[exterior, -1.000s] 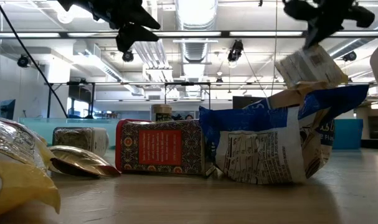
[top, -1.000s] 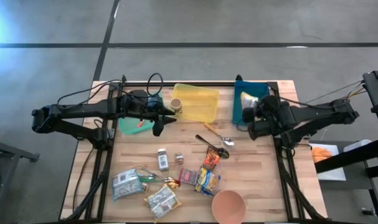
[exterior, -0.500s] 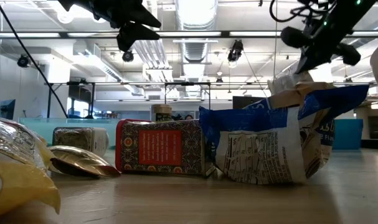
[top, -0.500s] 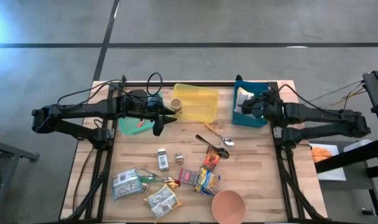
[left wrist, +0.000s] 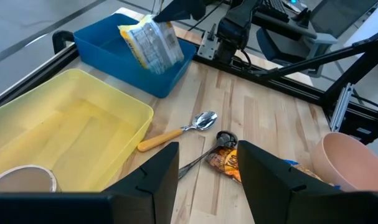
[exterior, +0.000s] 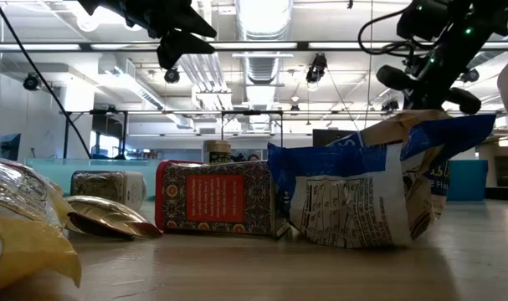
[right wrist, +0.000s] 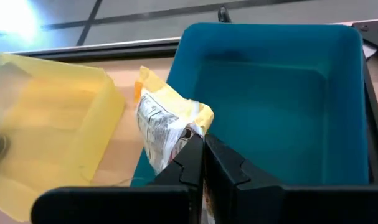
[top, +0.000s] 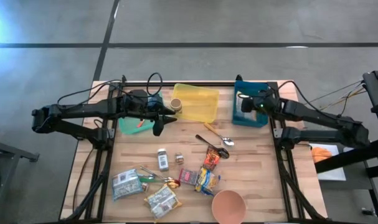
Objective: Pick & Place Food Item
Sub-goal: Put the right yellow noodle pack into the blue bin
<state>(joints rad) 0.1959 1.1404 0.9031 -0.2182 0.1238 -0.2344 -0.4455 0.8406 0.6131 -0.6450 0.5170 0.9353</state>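
A yellow and white food packet [right wrist: 167, 127] hangs tilted over the blue bin [top: 238, 118] at the table's far right. My right gripper [top: 250, 104] is over that bin, shut on the packet. The left wrist view shows the packet [left wrist: 152, 42] held up at the bin's rim. My left gripper [top: 157, 124] hovers open at the far left by the green tray [top: 127, 126], with nothing between its fingers [left wrist: 157, 180]. In the low view a blue bag hides the packet. My right gripper pinches one end of the packet [right wrist: 187, 138] between its two shut fingers [right wrist: 223, 168]. The fingers slant down from above. The packet tilts away below them over the blue bin's rim, near the wall facing the yellow tray.
A yellow tray [top: 197, 101] with a brown roll [top: 175, 104] beside it stands at the far middle. Two spoons [top: 217, 135], a small jar [top: 162, 158] and several food packets [top: 160, 199] lie mid-table and near. A pink bowl [top: 228, 206] stands at the near edge.
My right gripper, shut on the packet throughout, has gone toward the table's far edge and down toward the blue bin, its wrist turning as it went. The packet, held high a second ago, has sunk out of sight behind the blue bag in the low view.
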